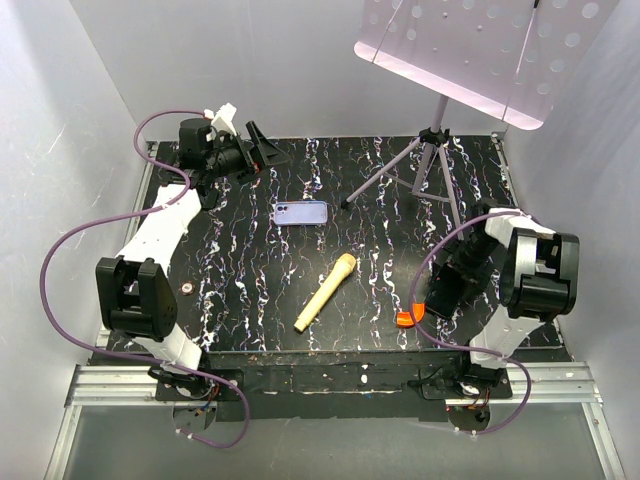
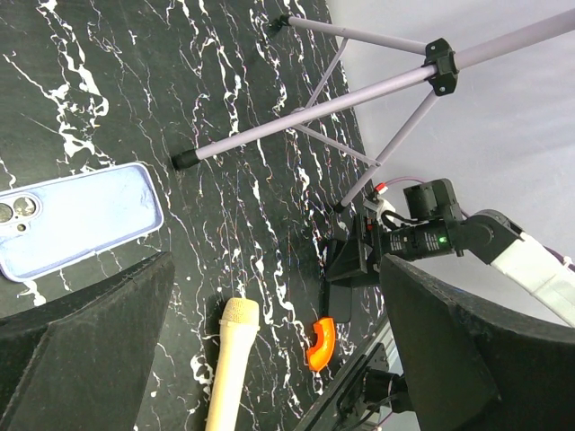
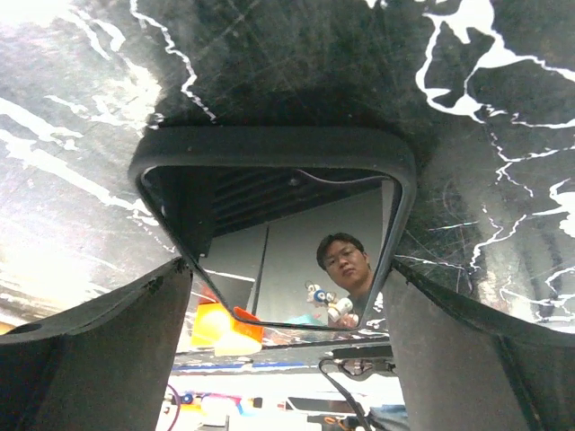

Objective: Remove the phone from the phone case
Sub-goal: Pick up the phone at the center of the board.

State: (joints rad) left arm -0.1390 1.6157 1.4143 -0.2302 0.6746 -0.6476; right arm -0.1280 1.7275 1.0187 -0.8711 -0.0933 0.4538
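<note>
The lavender phone case [image 1: 300, 212] lies flat, open side up, in the middle of the table. In the left wrist view [image 2: 85, 220] camera holes show in its corner cutout, and no phone sits inside. My left gripper [image 1: 265, 150] is open and empty, raised behind and left of the case [image 2: 278, 269]. My right gripper [image 1: 437, 298] is open low at the near right [image 3: 287, 265].
A black flat rectangle [image 3: 269, 206] with a mirroring face lies between my right fingers [image 2: 341, 292]. An orange curved piece [image 1: 408, 318] lies beside it. A cream microphone-like stick [image 1: 326, 291] lies mid-front. A tripod stand [image 1: 430, 150] is at the back right.
</note>
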